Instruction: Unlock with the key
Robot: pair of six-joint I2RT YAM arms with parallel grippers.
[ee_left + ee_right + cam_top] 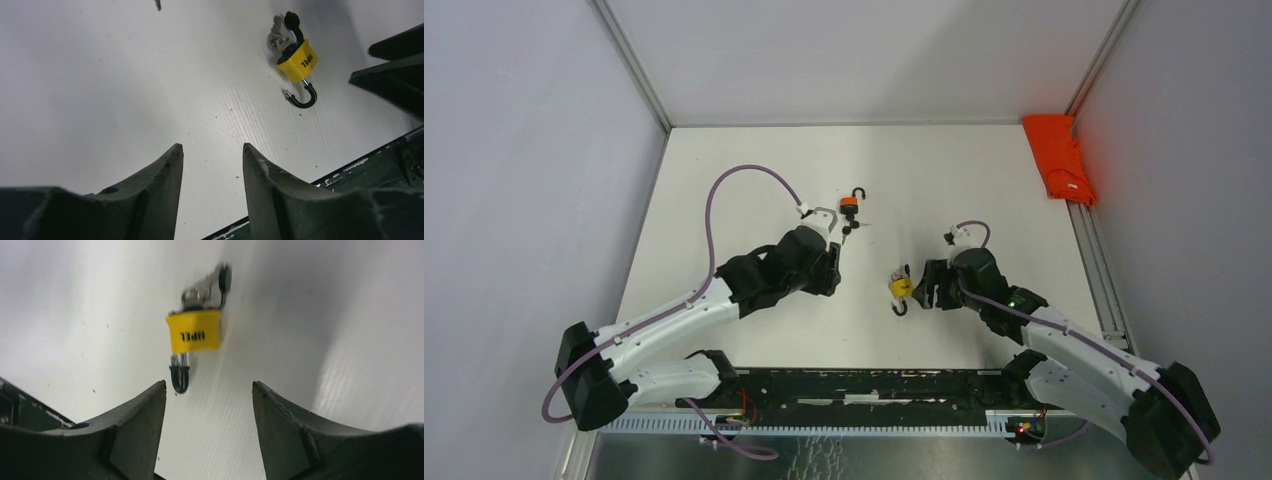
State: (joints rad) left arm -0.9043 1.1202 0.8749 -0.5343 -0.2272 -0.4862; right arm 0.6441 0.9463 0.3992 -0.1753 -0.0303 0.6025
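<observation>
A yellow padlock [902, 288] lies on the white table with a silver key [277, 35] stuck in its underside and its black shackle [305, 97] swung open. In the right wrist view the yellow padlock [194, 331] sits just beyond my right gripper [209, 385], which is open and holds nothing; the shackle [179, 377] ends near the left fingertip. My left gripper [212, 150] is open and empty, well to the left of the lock. My left gripper [835, 258] and right gripper [921, 285] face each other across the lock.
An orange padlock [850, 205] with an open shackle and a small key [856, 228] lies farther back, beyond the left gripper. A red cloth [1060, 155] rests at the back right edge. A black rail [864, 385] runs along the near edge.
</observation>
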